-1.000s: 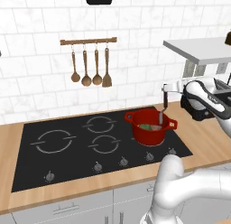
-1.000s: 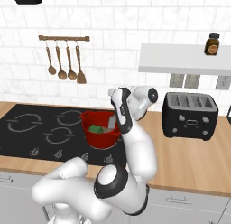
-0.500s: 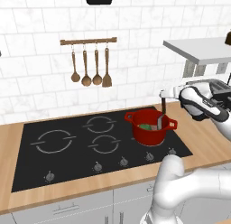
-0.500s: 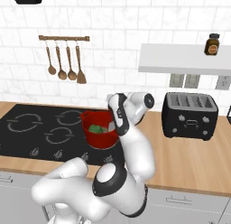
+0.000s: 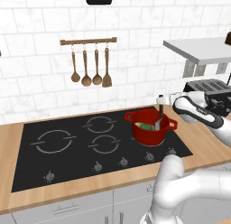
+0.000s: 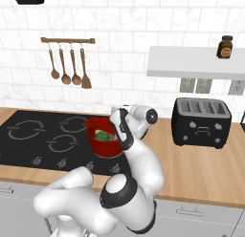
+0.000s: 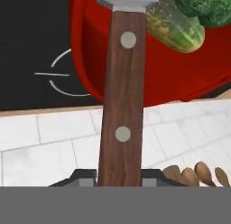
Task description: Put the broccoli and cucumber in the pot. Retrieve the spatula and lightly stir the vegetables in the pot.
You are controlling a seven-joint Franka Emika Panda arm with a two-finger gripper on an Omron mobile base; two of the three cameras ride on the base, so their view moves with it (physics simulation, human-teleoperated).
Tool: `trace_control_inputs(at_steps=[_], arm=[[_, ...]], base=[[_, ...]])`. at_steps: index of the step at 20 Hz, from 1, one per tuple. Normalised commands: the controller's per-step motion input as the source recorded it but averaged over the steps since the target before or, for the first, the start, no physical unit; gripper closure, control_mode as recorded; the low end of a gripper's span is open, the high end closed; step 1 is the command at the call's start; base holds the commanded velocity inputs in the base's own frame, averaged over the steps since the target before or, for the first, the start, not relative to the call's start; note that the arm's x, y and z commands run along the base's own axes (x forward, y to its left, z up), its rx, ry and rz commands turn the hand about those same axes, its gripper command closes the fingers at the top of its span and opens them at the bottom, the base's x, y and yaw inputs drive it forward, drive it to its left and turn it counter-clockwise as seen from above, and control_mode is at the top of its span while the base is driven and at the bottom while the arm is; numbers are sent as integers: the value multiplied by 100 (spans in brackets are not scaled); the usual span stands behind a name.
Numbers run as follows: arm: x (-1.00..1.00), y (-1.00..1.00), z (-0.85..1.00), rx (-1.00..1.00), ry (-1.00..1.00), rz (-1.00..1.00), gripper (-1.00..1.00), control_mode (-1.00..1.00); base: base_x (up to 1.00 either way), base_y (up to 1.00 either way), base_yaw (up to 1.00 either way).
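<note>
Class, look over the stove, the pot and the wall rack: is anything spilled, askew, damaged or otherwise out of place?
Nothing stands out. The cucumber and broccoli lie inside the pot, the gripper holds the spatula down into it, and the wooden utensils hang straight on their rack.

Glossy white rounded arm (image 6: pixel 139 169), dark joints.
</note>
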Motion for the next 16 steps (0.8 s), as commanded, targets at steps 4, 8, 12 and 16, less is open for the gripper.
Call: trace_control_inputs(at_steps=[4,8,12,16], arm=[[0,-1,-11,-6,-14,0,100,-100],[-1,-14,21,-13,-1,0,100,-100],[-1,-16,29,-12,-4,0,100,-100],[1,-2,10,-3,-17,1,100,-100]], base=[[0,0,0],[0,0,0],[0,0,0],[0,0,0]])
